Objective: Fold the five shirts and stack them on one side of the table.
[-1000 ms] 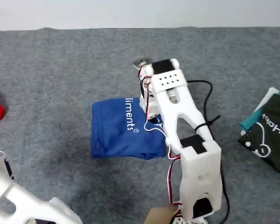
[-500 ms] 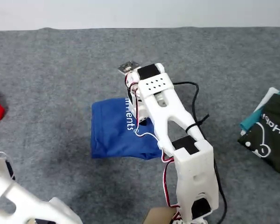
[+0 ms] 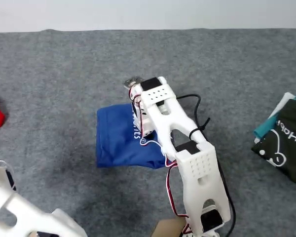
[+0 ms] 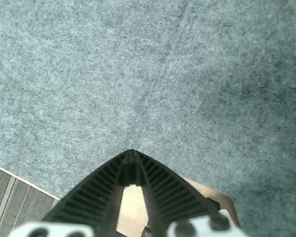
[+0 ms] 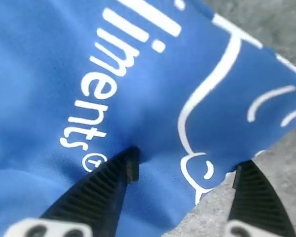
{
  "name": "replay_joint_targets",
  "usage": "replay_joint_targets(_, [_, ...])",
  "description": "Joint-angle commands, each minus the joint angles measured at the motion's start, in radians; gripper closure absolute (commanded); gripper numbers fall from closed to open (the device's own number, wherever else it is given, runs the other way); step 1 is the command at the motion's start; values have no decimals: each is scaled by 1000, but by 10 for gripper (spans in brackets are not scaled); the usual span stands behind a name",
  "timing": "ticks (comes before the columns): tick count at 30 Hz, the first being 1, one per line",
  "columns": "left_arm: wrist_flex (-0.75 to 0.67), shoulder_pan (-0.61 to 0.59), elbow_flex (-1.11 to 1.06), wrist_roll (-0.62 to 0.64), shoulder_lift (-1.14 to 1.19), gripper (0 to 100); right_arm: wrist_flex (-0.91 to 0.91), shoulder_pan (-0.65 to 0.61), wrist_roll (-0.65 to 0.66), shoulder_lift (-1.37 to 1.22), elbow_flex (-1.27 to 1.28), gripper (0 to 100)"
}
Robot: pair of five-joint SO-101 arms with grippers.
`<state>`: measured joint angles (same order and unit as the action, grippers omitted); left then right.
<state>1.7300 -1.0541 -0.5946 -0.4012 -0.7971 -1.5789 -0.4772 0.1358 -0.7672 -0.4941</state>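
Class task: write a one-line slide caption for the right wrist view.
Right gripper, fingers open, down at the edge of the blue shirt on the grey mat.

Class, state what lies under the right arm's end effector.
The open end effector is over the blue shirt on the grey mat; anything beneath the shirt is covered.

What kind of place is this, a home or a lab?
Probably a robotics lab bench: two white robot arms stand at a grey felt-covered table, with a folded blue shirt in the middle and a stack of shirts at one edge.
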Motion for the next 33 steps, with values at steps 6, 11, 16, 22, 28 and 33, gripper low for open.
replay_joint_targets(6, [0, -2, 4, -9, -17, 995, -10, -4, -2, -27, -5, 783])
replay_joint_targets(11, [3, -3, 8, -9, -17, 995, -12, 2, -2, -33, -5, 946])
replay_joint_targets(16, [5, -3, 10, -9, -18, 995, -33, 25, 0, -22, -5, 953])
replay_joint_targets(22, [5, -3, 10, -9, -18, 995, -22, 147, 121, 36, -5, 984])
replay_joint_targets(28, [5, 3, 7, -9, -18, 995, 79, 226, 305, 39, -5, 988])
replay_joint_targets(33, [6, -2, 10, -9, -18, 995, 239, 252, 511, 44, -5, 988])
